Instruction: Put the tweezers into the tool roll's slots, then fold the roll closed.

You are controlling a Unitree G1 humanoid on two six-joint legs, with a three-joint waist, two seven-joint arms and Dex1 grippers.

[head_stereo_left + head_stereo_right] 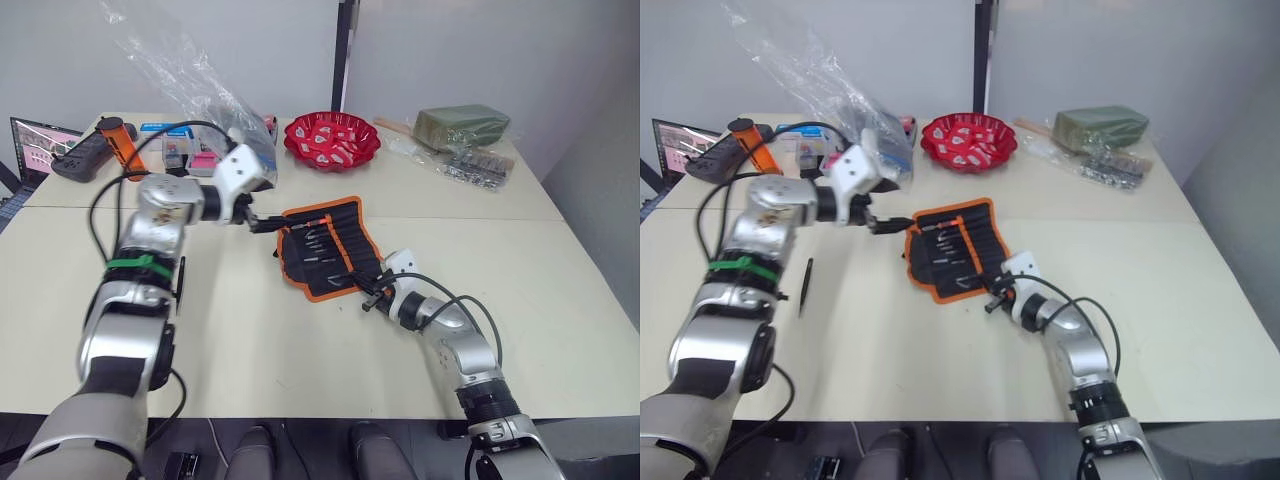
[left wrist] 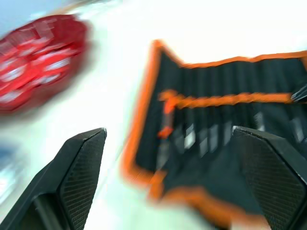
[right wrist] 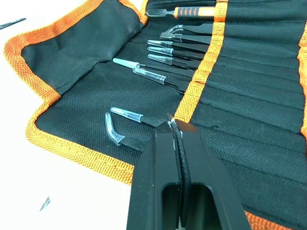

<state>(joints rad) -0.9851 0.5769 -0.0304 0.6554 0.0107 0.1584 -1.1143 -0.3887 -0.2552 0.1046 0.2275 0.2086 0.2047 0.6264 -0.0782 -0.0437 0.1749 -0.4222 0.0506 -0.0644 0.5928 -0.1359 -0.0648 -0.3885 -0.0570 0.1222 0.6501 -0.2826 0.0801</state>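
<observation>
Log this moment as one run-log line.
tool roll: open flat | tweezers: several slotted; one loose on table | left pincer: open, at roll's edge | right pincer: shut, over the slots

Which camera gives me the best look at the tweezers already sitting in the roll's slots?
The right wrist view: the tweezers lie close and sharp, tips out of the slots of the tool roll, with the shut right pincer at the orange stripe. Both eye views show them as small slivers; the left wrist view shows only blurred streaks.

head stereo pair looking down over table [image 1: 300,330], wrist views close on tool roll [image 3: 249,96]
</observation>
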